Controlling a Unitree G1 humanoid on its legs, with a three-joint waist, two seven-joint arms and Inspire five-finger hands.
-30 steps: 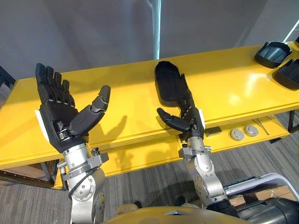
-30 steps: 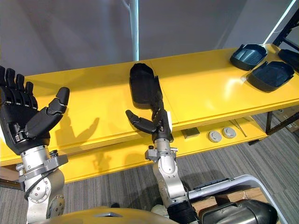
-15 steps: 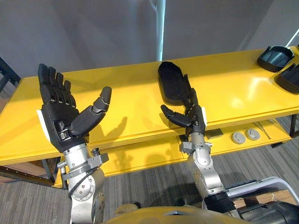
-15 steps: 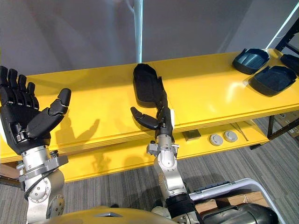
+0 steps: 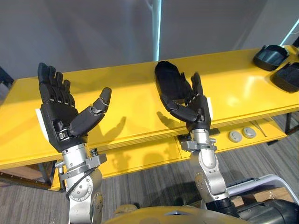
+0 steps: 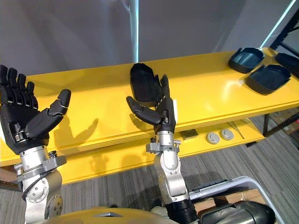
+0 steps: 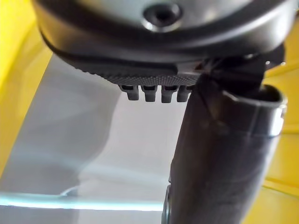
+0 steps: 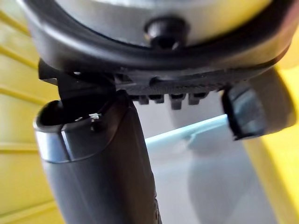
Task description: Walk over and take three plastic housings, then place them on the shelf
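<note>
I judge my right robot hand (image 5: 196,109), fingers spread and empty, the nearer one: the black housing (image 5: 168,83) lies on the yellow worktop (image 5: 126,95) just beyond it, long axis running away from me, while the left robot hand (image 5: 60,119), also spread, hovers well apart.

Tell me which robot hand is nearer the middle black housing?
Right. The right robot hand hovers just before the black housing; the left robot hand is far off to its left.
</note>
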